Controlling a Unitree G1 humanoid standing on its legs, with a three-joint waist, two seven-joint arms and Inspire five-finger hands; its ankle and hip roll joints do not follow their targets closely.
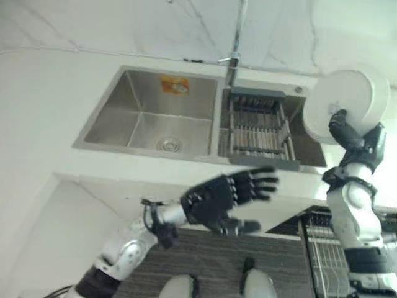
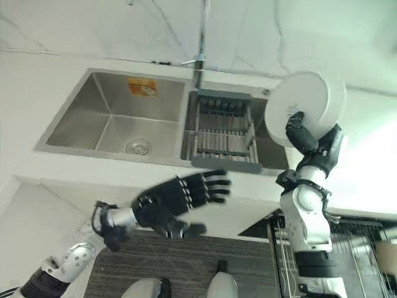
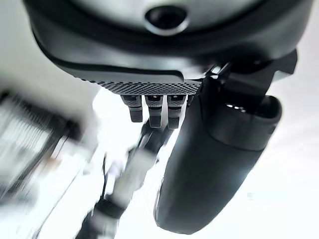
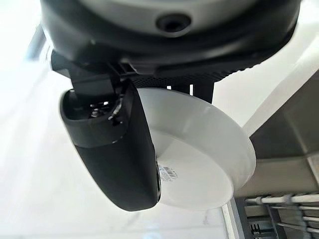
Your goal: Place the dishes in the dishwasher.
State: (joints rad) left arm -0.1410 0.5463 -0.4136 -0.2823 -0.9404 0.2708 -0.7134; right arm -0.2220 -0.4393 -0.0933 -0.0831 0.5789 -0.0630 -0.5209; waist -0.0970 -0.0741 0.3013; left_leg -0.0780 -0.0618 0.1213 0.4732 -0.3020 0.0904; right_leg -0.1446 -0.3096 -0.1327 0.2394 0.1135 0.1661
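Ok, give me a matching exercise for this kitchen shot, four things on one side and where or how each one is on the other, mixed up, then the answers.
Things:
1. plate
2. left hand
3. rack
4. sticker

Places or states:
A. sits in the sink's right basin
B. open, holding nothing, in front of the counter
C. on the back wall of the left basin
D. gripped by the right hand, raised near the sink's right end

Pairs: 1-D, 2-B, 3-A, 4-C

Stereo head cameras look down on the sink, wrist cameras close along each robot hand.
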